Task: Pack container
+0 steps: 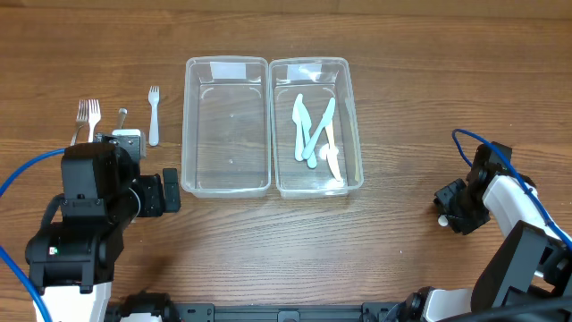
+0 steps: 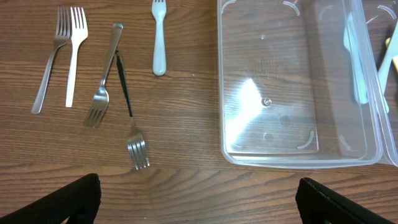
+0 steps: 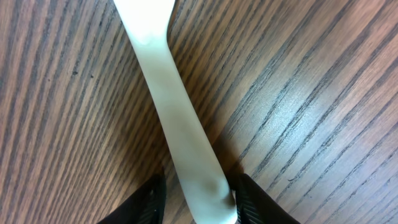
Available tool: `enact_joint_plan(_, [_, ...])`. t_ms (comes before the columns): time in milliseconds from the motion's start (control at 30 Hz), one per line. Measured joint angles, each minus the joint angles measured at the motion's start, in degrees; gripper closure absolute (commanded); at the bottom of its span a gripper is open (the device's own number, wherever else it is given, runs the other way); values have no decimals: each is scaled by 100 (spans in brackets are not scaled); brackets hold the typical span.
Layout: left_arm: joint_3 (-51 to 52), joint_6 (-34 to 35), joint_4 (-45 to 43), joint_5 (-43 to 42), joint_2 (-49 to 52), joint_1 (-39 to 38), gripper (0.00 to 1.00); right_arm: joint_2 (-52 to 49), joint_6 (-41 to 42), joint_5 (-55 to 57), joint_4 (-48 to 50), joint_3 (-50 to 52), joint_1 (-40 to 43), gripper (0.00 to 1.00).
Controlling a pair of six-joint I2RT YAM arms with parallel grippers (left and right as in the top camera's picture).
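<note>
Two clear plastic containers stand side by side. The left one (image 1: 226,61) is empty; it also shows in the left wrist view (image 2: 298,155). The right one (image 1: 351,125) holds several pale blue and white plastic utensils (image 1: 308,130). My right gripper (image 1: 444,210) is low over the table at the far right. In the right wrist view its fingers (image 3: 199,202) are closing on the handle of a white plastic utensil (image 3: 168,106). Only the utensil's tip (image 1: 441,221) shows from overhead. My left gripper (image 1: 170,192) is wide open and empty (image 2: 199,199), in front of the forks.
Left of the containers lie two metal forks (image 2: 59,59), a dark-handled fork (image 2: 132,118) and two white plastic forks (image 2: 159,37), which also show from overhead (image 1: 154,114). A blue cable (image 1: 474,143) loops by the right arm.
</note>
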State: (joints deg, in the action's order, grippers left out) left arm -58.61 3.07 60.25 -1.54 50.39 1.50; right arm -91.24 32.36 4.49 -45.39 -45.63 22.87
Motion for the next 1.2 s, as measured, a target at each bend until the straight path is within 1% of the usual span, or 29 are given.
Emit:
enact_joint_plan(33, [0,0,2,0,0,0,0,0,-17,4,7,0,0,63])
enact_joint_plan(100, [0,0,0,0,0,0,0,0,-66,0,31,0,2,71])
enact_joint_plan(133, [0,0,0,0,0,0,0,0,-85,0,33,0,0,74])
enact_joint_plan(233, [0,0,0,0,0,0,0,0,-114,0,28,0,0,75])
enact_joint_plan(300, [0,0,0,0,0,0,0,0,-111,2,13,0,2,78])
enact_joint_plan(400, [0,0,0,0,0,0,0,0,-109,7,11,0,0,78])
enact_joint_plan(467, [0,0,2,0,0,0,0,0,-111,7,11,0,2,85])
enact_joint_plan(500, [0,0,2,0,0,0,0,0,-109,9,11,0,0,91])
enact_joint_plan(567, [0,0,2,0,0,0,0,0,-116,24,22,0,0,96])
enact_joint_plan(733, [0,0,2,0,0,0,0,0,-284,22,138,0,0,96])
enact_joint_plan(800, [0,0,2,0,0,0,0,0,-374,24,7,-85,-26,96])
enact_joint_plan(933, [0,0,-7,0,0,0,0,2,-610,98,-820,-1226,-614,96])
enact_joint_plan(967, [0,0,2,0,0,0,0,2,-660,179,-1139,-1720,-881,96])
enact_joint_plan(1067, [0,0,-7,0,0,0,0,13,-929,260,-1655,-3112,-1827,96])
enact_joint_plan(1133, [0,0,-2,0,0,0,0,33,-1084,289,-1838,-3786,-2492,96])
enact_joint_plan(1167, [0,0,-4,0,0,0,0,61,-1191,295,-1902,-4172,-2975,96])
enact_joint_plan(1200, [0,0,-2,-2,0,0,0,85,-1268,299,-1917,-4339,-3309,96])
